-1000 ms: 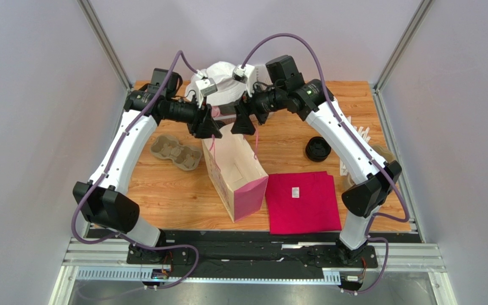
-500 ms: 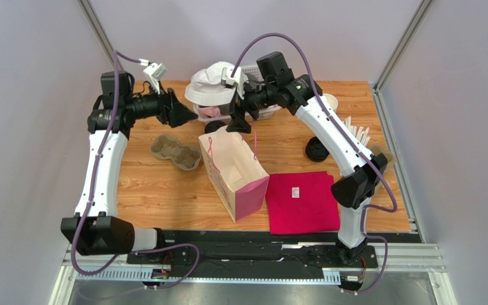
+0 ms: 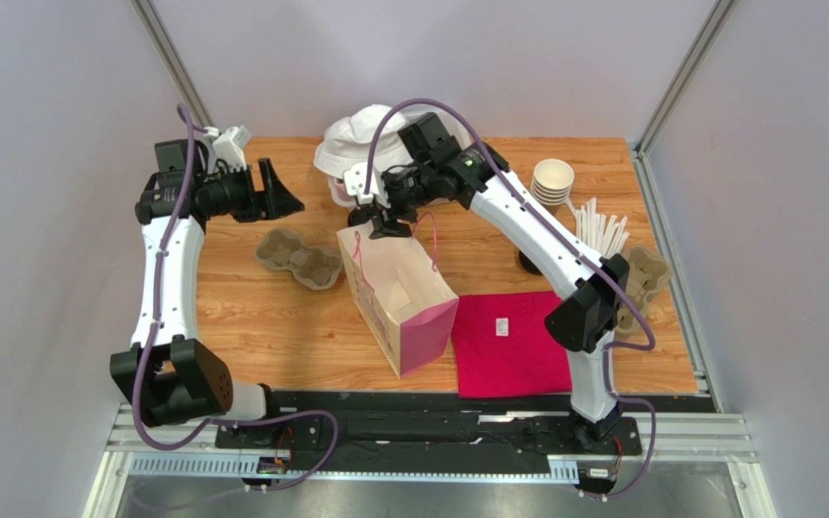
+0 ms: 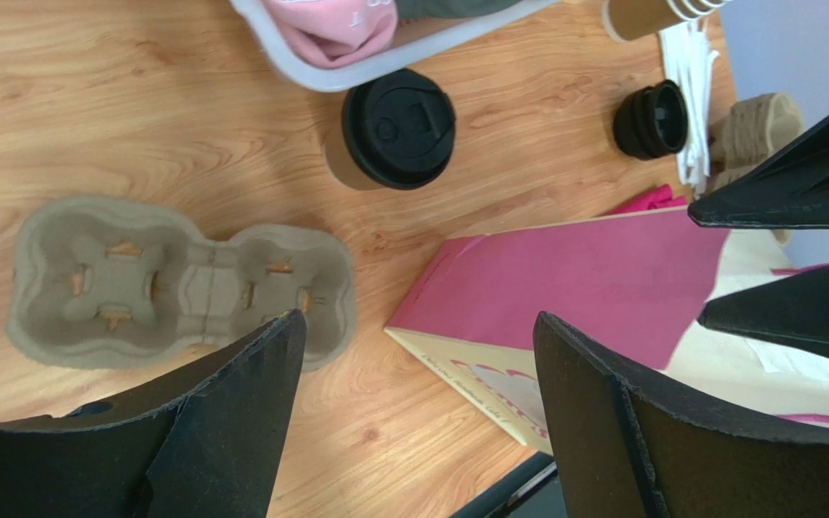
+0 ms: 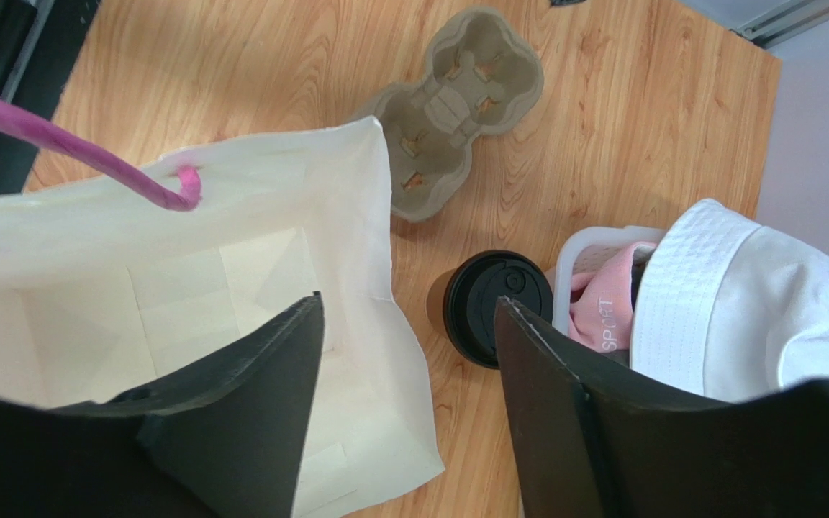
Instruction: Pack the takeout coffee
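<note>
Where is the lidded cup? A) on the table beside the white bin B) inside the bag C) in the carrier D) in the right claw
A: the right wrist view shows the cup standing on the table beside the bin, outside the bag.

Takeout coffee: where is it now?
Left wrist view, upper centre: the takeout coffee stands on the table between the white basket and the pink bag.
</note>
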